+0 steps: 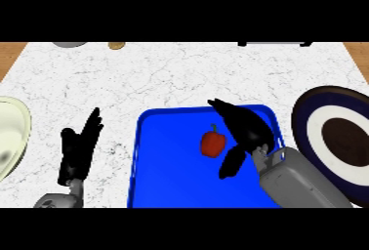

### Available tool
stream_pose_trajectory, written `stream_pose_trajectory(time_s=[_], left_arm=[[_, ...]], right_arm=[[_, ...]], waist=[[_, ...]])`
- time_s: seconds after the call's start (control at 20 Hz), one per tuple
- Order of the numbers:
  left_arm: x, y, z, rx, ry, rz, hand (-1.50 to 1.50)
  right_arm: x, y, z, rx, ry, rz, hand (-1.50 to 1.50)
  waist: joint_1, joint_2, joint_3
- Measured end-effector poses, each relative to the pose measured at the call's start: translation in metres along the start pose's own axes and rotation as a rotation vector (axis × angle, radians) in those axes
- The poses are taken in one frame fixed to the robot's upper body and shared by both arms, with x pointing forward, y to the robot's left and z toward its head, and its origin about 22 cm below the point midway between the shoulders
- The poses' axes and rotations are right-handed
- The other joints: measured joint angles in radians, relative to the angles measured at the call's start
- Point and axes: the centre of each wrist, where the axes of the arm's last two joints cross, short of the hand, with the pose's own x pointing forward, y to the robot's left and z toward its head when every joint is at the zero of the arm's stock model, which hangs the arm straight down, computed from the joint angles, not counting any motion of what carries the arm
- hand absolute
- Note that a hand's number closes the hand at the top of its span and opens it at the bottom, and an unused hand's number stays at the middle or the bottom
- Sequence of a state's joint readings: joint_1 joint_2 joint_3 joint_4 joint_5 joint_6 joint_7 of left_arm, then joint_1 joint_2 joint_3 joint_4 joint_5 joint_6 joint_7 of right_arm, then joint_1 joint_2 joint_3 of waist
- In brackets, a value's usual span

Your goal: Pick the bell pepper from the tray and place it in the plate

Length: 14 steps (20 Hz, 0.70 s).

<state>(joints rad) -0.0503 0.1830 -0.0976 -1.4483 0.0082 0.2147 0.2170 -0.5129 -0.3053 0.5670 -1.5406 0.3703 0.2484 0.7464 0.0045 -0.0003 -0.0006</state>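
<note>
A small red bell pepper (213, 143) with a dark stem lies near the middle of the blue tray (162, 161). My right hand (245, 128) hovers over the tray just right of the pepper, fingers straight and pointing up-left, thumb hanging down below the pepper's right side. It holds nothing. A dark plate (338, 139) with a white ring and brown centre sits at the right edge of the counter. My left hand (78, 149) rests open to the left of the tray, fingers pointing up.
A pale cream dish (10, 136) juts in at the left edge. At the counter's far edge sit a grey object (70, 44), a small tan object (116, 45) and a dark item (277, 43).
</note>
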Motion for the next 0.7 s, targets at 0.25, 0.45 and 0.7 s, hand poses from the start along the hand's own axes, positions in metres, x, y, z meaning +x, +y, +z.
stream_pose_trajectory(time_s=[0.25, 0.45, 0.7], left_arm=[[0.005, 0.001, -0.002, 0.010, -0.003, 0.001, 0.00], [0.002, -0.002, 0.000, 0.011, -0.005, -0.003, 0.00], [-0.002, 0.000, 0.000, 0.015, -0.008, -0.004, 0.00]], right_arm=[[-0.006, 0.002, -0.011, 0.032, 0.018, 0.012, -1.50], [-0.004, 0.010, -0.018, 0.055, 0.018, 0.022, -1.50], [0.000, 0.018, -0.023, 0.072, 0.018, 0.019, -1.50]], waist=[[-0.001, 0.000, 0.000], [-0.001, 0.000, 0.000], [-0.001, 0.000, 0.001]])
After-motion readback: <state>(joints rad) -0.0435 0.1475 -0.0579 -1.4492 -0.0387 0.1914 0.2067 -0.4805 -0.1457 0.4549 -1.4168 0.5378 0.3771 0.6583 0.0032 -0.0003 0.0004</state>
